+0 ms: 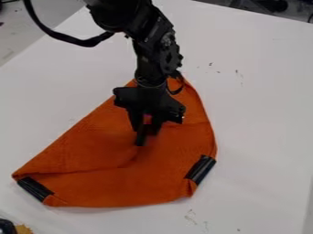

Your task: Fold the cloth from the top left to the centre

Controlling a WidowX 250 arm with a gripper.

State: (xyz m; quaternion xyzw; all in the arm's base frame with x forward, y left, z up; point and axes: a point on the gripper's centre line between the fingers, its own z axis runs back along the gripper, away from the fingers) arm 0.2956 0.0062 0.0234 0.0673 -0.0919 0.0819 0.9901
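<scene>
The black gripper (pixel 145 137) hangs down over the middle of the orange cloth (pixel 98 151), its lower end at or just above the fabric; whether it touches is unclear. The cloth lies wrinkled on the white table, narrow at the top and wide toward the bottom. Part of its upper area is hidden behind the gripper and wrist. Black pieces lie across its lower left corner and its lower right edge. A shallow crease runs across the lower left part.
The white table (pixel 256 114) surrounds the cloth, with small dark marks to the upper right and below. A dark object with a yellowish piece sits at the bottom left corner. The arm comes in from the top, with a black cable looping at its left.
</scene>
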